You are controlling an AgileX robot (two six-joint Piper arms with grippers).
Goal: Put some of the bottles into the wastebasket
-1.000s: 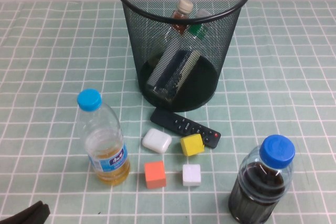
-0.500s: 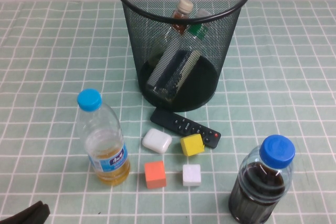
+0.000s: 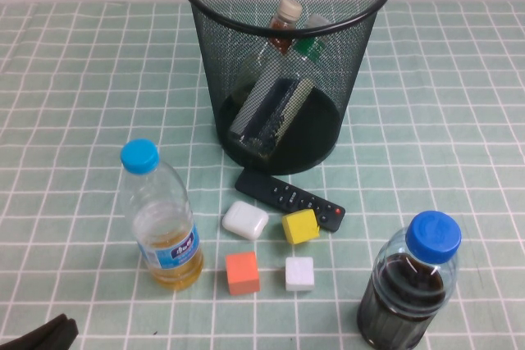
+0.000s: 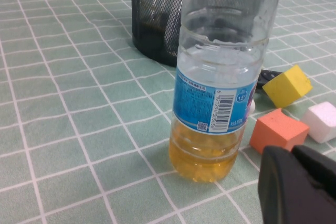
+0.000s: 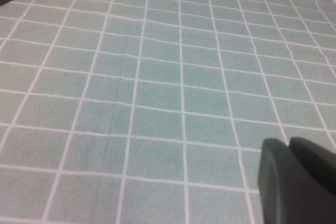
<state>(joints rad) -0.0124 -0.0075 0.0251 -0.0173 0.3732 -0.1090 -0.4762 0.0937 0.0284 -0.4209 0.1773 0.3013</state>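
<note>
The black wire-mesh wastebasket (image 3: 246, 14) stands at the back middle of the table. Two clear bottles lie inside it, leaning against the far wall: one with a cream cap and brown neck (image 3: 286, 12), one with a green-and-orange label (image 3: 308, 43). My left gripper (image 4: 296, 153) is shut and empty, low at the front left corner (image 3: 41, 335), close to the blue-capped bottle of yellow liquid (image 4: 220, 77). My right gripper (image 5: 296, 150) is shut and empty over bare tablecloth, out of the high view.
A blue-capped bottle of yellow liquid (image 3: 162, 217) stands front left, a blue-capped bottle of dark liquid (image 3: 410, 284) front right. Between them lie a black remote (image 3: 289, 197), a white case (image 3: 244, 220), and yellow (image 3: 300, 226), orange (image 3: 242, 273) and white (image 3: 299, 273) cubes.
</note>
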